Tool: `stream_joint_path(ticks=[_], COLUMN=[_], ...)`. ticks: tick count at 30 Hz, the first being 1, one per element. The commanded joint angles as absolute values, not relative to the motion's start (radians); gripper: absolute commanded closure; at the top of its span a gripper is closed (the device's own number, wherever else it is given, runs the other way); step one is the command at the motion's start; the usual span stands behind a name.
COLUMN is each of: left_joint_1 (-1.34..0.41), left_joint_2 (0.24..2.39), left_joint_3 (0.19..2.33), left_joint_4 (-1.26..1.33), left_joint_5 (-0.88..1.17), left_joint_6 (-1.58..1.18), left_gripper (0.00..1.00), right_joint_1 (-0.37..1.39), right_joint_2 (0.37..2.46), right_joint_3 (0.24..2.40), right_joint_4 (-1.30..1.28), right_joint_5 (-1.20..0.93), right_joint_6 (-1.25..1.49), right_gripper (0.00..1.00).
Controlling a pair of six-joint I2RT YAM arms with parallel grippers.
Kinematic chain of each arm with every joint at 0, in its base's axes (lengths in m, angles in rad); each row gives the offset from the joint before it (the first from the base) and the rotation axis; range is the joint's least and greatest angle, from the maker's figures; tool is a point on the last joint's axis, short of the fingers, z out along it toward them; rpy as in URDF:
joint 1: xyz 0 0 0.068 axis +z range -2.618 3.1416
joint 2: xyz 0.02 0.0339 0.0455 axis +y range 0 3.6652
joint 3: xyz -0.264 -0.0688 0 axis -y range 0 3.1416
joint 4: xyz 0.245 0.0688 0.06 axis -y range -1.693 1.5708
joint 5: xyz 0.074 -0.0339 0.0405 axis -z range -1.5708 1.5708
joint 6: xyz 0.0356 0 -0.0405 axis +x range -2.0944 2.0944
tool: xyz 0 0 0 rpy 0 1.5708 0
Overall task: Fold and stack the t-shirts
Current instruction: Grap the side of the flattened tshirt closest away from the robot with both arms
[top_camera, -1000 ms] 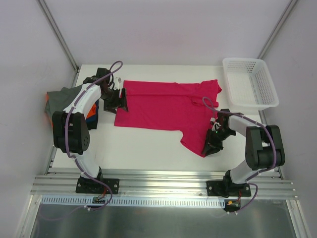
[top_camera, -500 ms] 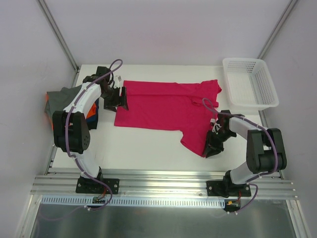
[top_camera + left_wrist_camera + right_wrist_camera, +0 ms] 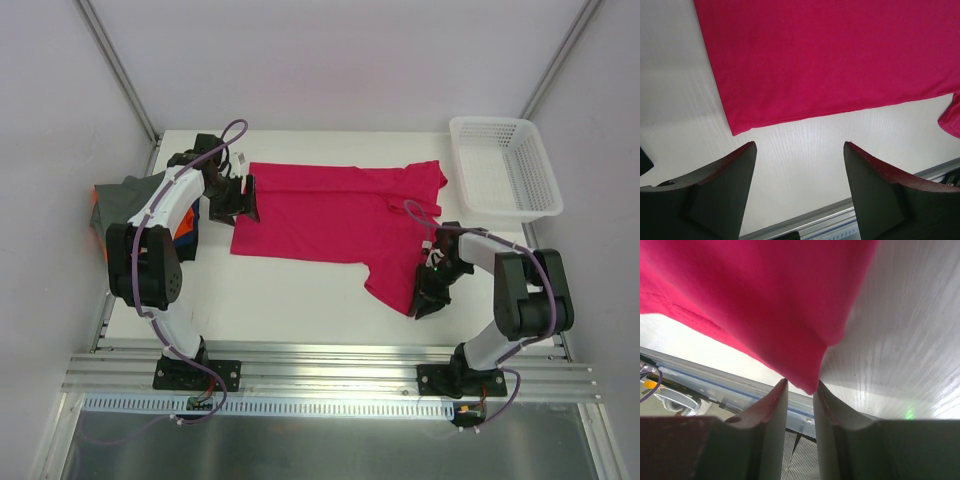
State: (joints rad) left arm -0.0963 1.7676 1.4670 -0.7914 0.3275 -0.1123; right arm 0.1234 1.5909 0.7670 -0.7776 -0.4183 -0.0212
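Your magenta t-shirt (image 3: 330, 215): spread flat mid-table, one sleeve trailing toward 5 o'clock. Your right gripper (image 3: 422, 303): low at 5 o'clock, pincer closing on sleeve tip. Your left gripper (image 3: 244, 200): at 9 o'clock hem, pincer released, grasping nothing.

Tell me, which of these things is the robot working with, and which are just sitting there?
Part of the job: pink shirt; shirt pile on the left.
Just lying about: white basket.
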Motion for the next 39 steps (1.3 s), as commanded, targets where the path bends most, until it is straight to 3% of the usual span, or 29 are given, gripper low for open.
stream_joint_path(ticks=[1, 5, 10, 19, 24, 39], left_joint_1=[-0.086, -0.086, -0.086, -0.029, -0.009, 0.14], left_joint_2=[1.746, 1.752, 1.752, 1.704, 1.707, 1.859], left_joint_3=[1.479, 1.482, 1.477, 1.399, 1.329, 1.333], left_joint_4=[-0.802, -0.802, -0.804, -0.808, -0.813, -0.796], left_joint_5=[0.305, 0.302, 0.299, 0.235, 0.313, 0.491], left_joint_6=[-0.106, -0.104, -0.101, -0.094, -0.078, -0.124], left_gripper=[0.29, 0.29, 0.29, 0.29, 0.38, 0.45], right_joint_1=[0.133, 0.144, 0.149, 0.147, 0.135, 0.103], right_joint_2=[1.615, 1.637, 1.637, 1.554, 1.517, 1.471], right_joint_3=[0.821, 0.838, 0.847, 0.851, 0.848, 0.844], right_joint_4=[-0.778, -0.772, -0.775, -0.802, -0.801, -0.815], right_joint_5=[-0.403, -0.411, -0.417, -0.414, -0.405, -0.37], right_joint_6=[-0.041, -0.044, -0.046, -0.041, -0.044, -0.069], right_gripper=[0.72, 0.77, 1.0, 0.99, 1.0, 1.0])
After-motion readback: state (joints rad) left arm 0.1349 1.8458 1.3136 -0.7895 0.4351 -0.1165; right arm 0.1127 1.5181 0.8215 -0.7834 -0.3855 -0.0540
